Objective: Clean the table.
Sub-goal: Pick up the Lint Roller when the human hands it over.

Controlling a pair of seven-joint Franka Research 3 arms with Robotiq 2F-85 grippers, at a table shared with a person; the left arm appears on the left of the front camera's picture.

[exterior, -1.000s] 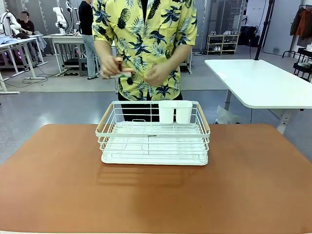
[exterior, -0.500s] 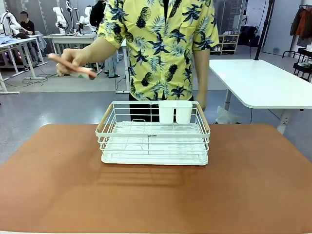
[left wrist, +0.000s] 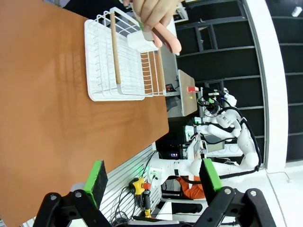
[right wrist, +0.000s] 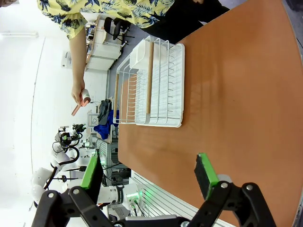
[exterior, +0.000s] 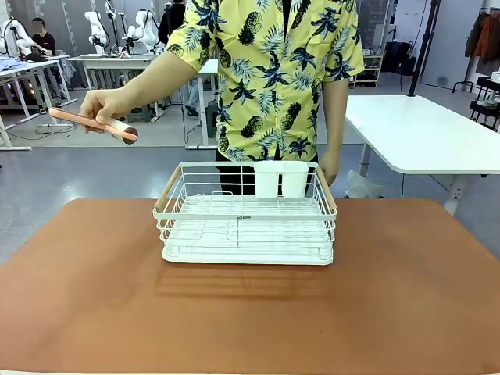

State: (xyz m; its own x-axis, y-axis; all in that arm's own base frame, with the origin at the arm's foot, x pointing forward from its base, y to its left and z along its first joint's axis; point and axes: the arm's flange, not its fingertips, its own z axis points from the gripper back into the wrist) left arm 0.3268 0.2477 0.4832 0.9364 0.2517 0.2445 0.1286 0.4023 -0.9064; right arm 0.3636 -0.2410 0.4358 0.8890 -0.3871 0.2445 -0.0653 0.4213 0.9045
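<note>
The reddish-brown table [exterior: 94, 297] spans the near part of the front view, with a white wire rack [exterior: 246, 215] standing on its far middle. A person in a yellow patterned shirt stands behind the rack and holds a pink-handled tool [exterior: 92, 123] out in one hand, above and to the left of the table. The same tool [left wrist: 161, 35] and the rack [left wrist: 123, 56] appear in the left wrist view, the tool [right wrist: 79, 105] and the rack [right wrist: 151, 87] also in the right wrist view. My left gripper [left wrist: 151, 175] is open and empty. My right gripper [right wrist: 149, 172] is open and empty above the table [right wrist: 236, 94].
Two white cups [exterior: 280, 178] hang at the rack's back right. A white-topped table [exterior: 422, 133] stands at the far right behind the brown table. Other workbenches stand far off at the back left.
The person's hand has swung the pink-handled tool from in front of the chest out to the left and lower. The other hand has dropped to the side.
</note>
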